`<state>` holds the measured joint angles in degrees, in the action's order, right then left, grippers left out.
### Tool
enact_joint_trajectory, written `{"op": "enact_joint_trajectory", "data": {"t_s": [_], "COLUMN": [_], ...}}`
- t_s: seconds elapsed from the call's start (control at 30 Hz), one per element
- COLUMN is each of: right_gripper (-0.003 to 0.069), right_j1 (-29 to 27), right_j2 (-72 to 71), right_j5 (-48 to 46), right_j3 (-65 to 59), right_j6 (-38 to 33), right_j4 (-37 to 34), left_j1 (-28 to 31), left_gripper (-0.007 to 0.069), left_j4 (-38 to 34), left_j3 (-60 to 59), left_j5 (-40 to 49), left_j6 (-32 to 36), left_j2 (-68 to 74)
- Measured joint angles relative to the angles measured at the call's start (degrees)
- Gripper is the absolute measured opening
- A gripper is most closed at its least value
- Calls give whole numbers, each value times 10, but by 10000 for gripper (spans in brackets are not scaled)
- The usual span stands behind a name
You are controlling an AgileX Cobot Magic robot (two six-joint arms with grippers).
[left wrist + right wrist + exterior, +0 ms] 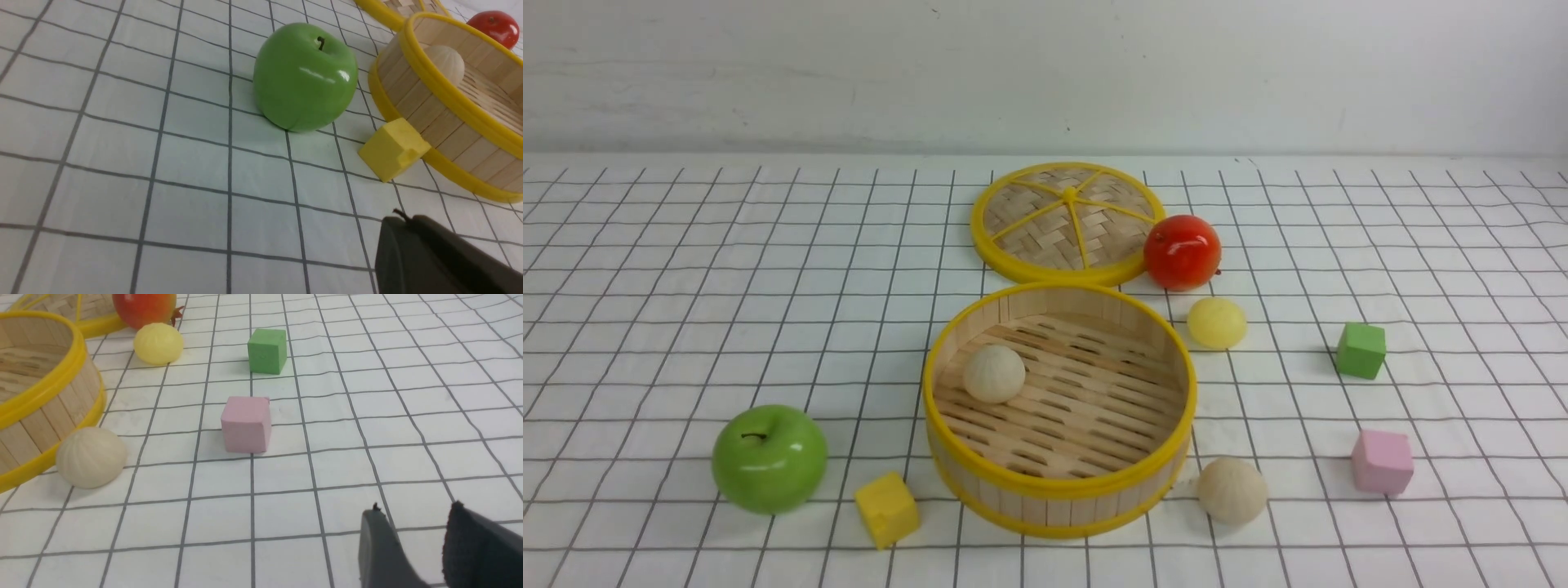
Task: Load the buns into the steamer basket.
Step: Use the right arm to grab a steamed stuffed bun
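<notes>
Bamboo steamer basket (1058,490) — cream bun (994,373) inside; yellow bun (1216,322), beige bun (1232,490) outside

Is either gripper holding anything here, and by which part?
Nothing is held. The right gripper stands open and empty; the left gripper carries nothing either.

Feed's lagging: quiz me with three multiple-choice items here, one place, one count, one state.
1. How many buns lie in the steamer basket? A none, B one, C three.
2. Where is the pale yellow bun? A inside the basket, B on the table beside the red fruit, C held in a gripper.
3. The right gripper is: A open and empty, B shut on a bun, C shut on nothing.

Answers: 1 B, one cream bun sits on the slats; 2 B, it rests by the fruit; 3 A, a gap shows between its fingers.
</notes>
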<state>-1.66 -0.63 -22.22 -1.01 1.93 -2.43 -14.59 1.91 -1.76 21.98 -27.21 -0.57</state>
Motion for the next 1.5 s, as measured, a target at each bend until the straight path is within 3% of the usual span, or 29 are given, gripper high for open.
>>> {"op": "enact_joint_trajectory", "data": {"t_s": [1.27,1.37,1.5], "right_gripper": [241,241,241], "right_j1": [0,0,0], "right_j2": [0,0,0], "right_j5": [1,22,137], "right_j3": [0,-2,-6], "right_j6": [-2,-2,28], "right_j4": [0,-3,-36], "left_j1": [0,0,0], "left_gripper": [42,47,54], "left_j4": [0,0,0], "left_j3": [0,0,0], "left_j5": [0,0,0], "left_j6": [-1,-1,-1], "left_j2": [0,0,0]}}
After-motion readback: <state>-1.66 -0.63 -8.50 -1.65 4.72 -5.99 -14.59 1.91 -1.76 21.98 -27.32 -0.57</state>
